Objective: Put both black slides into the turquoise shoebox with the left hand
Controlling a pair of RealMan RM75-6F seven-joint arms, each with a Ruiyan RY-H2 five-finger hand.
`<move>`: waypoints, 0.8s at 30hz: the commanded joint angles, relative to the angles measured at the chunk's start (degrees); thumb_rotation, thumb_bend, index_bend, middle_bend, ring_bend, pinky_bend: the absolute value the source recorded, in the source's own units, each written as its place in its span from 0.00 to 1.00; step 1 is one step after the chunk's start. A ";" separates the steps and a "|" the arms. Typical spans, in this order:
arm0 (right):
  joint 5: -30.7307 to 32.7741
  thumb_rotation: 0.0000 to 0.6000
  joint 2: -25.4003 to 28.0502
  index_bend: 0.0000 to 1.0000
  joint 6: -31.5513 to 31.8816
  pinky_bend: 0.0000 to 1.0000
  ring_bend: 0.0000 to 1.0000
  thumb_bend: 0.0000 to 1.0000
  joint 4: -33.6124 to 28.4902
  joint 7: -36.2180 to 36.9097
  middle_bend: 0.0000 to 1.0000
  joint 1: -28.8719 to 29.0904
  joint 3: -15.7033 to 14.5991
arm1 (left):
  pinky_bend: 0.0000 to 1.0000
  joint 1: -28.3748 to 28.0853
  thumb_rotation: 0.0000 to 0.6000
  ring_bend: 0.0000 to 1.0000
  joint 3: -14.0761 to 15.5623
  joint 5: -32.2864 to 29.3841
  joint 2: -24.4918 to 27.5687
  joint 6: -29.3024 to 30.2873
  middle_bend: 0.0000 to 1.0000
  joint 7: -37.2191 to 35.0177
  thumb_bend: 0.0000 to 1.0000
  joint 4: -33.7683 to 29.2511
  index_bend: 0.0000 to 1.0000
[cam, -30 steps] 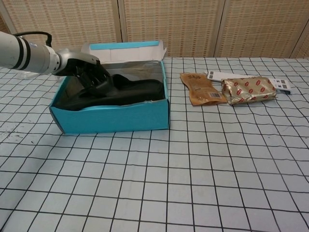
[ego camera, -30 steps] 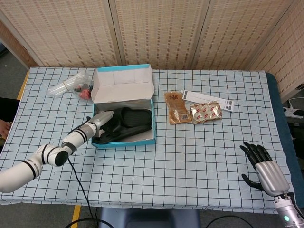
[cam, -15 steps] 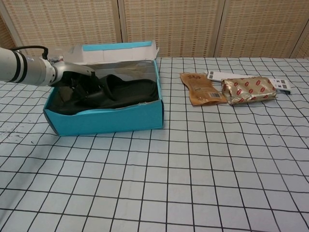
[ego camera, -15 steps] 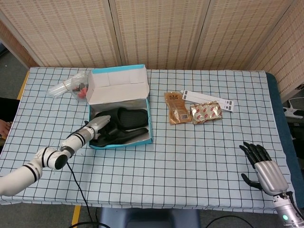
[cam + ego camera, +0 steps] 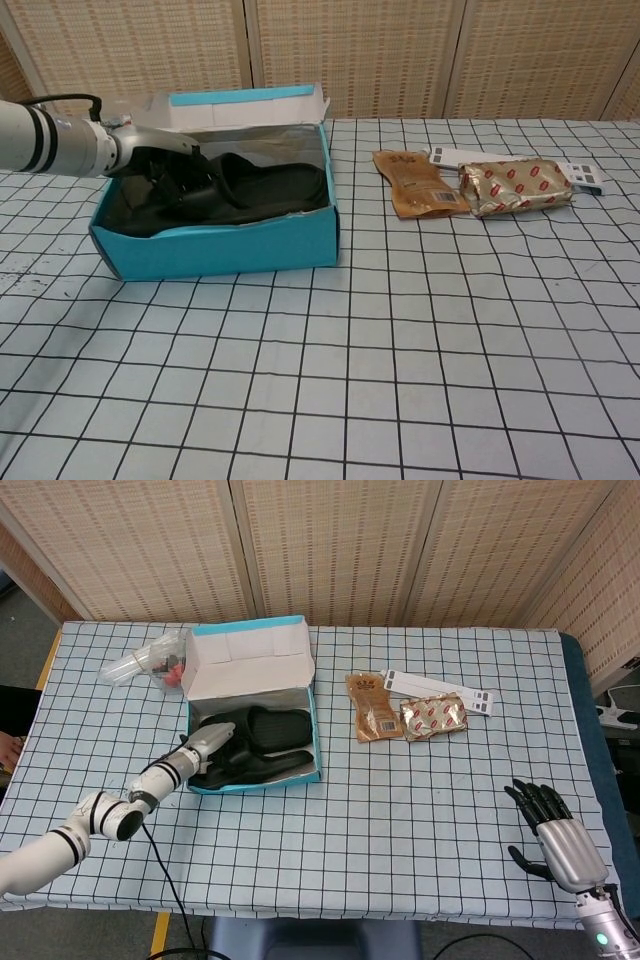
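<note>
Head view: both black slides (image 5: 262, 748) lie inside the turquoise shoebox (image 5: 254, 783), left hand (image 5: 208, 744) reaching in over its left wall; right hand (image 5: 556, 825) hovers apart above the worktop (image 5: 420, 810), fingers spread, holding nothing. Chest view: left hand's fingers (image 5: 192, 187) are on the slides, grip unclear.

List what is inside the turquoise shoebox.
The shoebox holds black slides, and the left hand reaches in onto them. The hand and the box wall hide their left ends and the box floor.
</note>
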 commanded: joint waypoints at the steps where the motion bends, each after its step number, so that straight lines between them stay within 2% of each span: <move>1: -0.11 1.00 0.03 0.00 -0.03 0.00 0.00 0.23 -0.01 0.05 0.00 0.01 -0.07 | 0.10 0.65 1.00 0.01 -0.21 0.58 2.13 3.20 0.04 -1.63 0.44 -2.55 0.02; 5: -0.50 1.00 0.12 0.00 0.23 0.00 0.00 0.23 -0.12 0.15 0.00 -0.07 -0.22 | 0.06 1.85 1.00 0.00 -0.31 1.63 4.44 8.11 0.00 -4.34 0.39 -5.78 0.00; 9: -0.53 1.00 0.00 0.00 0.63 0.00 0.00 0.23 -0.10 -0.15 0.00 -0.26 -0.16 | 0.05 1.96 1.00 0.00 1.16 2.99 6.39 9.79 0.00 -6.44 0.36 -7.85 0.00; 15: -0.78 1.00 -0.05 0.00 0.53 0.00 0.00 0.23 -0.24 -0.30 0.00 -0.27 -0.36 | 0.03 1.83 1.00 0.00 2.74 4.09 8.93 12.49 0.00 -9.74 0.36 -11.30 0.00; 24: -0.24 1.00 -0.24 0.00 -0.45 0.00 0.00 0.23 0.04 -0.31 0.00 0.17 -0.22 | 0.04 5.00 1.00 0.00 5.59 6.76 17.27 19.95 0.00 -13.04 0.36 -20.03 0.00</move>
